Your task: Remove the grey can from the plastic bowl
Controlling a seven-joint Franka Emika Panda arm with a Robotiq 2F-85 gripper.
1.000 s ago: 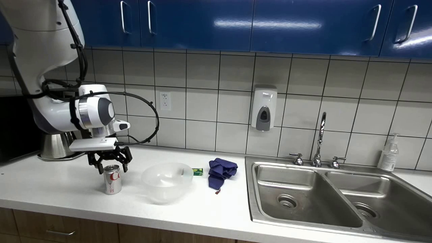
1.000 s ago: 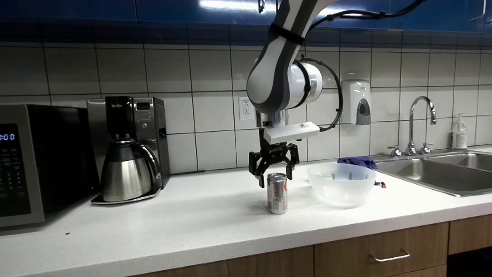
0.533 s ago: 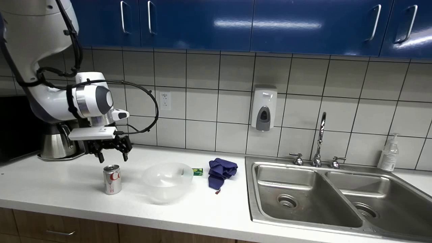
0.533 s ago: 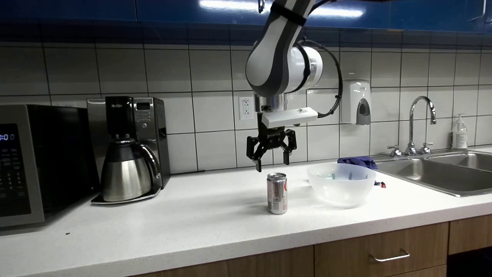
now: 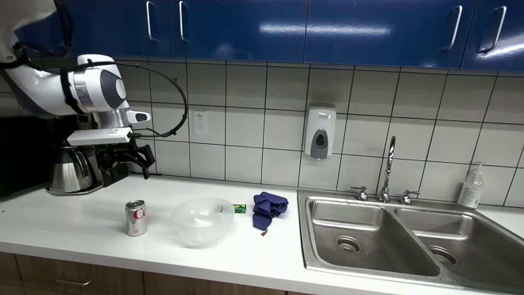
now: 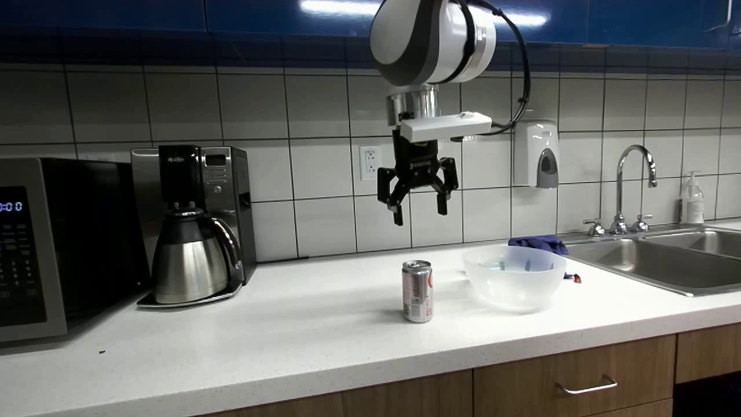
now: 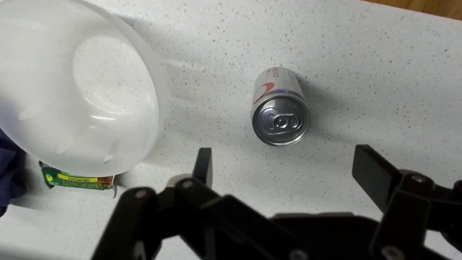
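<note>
The grey can (image 5: 136,218), silver with a red mark, stands upright on the white counter beside the plastic bowl, apart from it. It also shows upright in an exterior view (image 6: 418,294), and from above in the wrist view (image 7: 279,108). The wide translucent plastic bowl (image 5: 200,229) is also in an exterior view (image 6: 514,289) and at the left of the wrist view (image 7: 61,141), with nothing seen inside it. My gripper (image 6: 421,214) is open and empty, well above the can. In the wrist view its fingertips (image 7: 283,155) are wide apart, with only counter between them.
A green-wrapped bar (image 7: 79,181) lies beside the bowl, near a dark blue cloth (image 5: 268,209). A coffee maker with a steel pot (image 6: 191,263) and a microwave (image 6: 75,249) stand at one end; the sink (image 5: 309,246) lies past the cloth. Blue cabinets (image 5: 245,28) hang above.
The open gripper has risen from just above the can to high over it. The can and the bowl have not moved.
</note>
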